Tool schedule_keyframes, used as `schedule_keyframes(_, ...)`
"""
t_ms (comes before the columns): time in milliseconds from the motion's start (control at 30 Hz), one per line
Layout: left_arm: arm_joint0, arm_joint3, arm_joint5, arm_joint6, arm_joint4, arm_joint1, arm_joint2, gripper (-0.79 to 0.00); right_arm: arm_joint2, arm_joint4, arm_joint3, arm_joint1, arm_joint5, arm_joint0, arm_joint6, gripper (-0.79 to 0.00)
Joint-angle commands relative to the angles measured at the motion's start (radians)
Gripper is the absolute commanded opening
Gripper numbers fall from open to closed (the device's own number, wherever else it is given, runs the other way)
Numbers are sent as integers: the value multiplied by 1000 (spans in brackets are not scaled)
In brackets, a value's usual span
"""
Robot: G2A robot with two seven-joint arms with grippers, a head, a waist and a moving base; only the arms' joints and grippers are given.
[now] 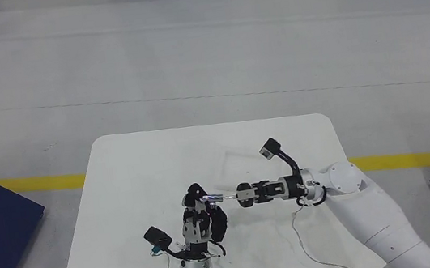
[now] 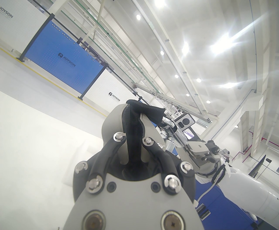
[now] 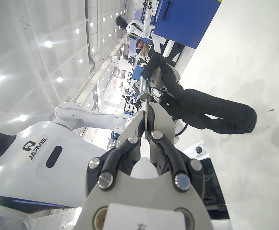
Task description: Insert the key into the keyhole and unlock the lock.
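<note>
Right gripper [image 3: 147, 109] pinches key [image 3: 145, 117] by head toward lock; we judge it light, stiff, slippery. Left gripper [image 2: 139, 118] clamps lock [image 3: 144, 87].

My white arms [image 1: 358, 183], right pincer [image 3: 146, 112] with grey fingers [image 3: 162, 118], black linkages [image 3: 167, 148], silver screws [image 3: 182, 179], black fabric sleeve [image 3: 207, 113], black logo [image 3: 36, 150] on white shell.

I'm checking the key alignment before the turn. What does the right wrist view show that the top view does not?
Right wrist view alone: the key edge-on, pinched in the right gripper, its tip at the round end face of the lock. Top view alone: the white table in full outline, with both arms above it. Both: the left gripper clamped on the lock, facing the right gripper.
</note>
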Motion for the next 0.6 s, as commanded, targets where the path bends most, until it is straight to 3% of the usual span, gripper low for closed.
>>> schedule_keyframes(0, 0, 0, 0, 0, 0, 0, 0, -785, -1, -1, 2, -1, 2, 1, 0, -785)
schedule_keyframes(567, 0, 0, 0, 0, 0, 0, 0, -785, -15, 16, 6, -9, 24, -5, -12, -785)
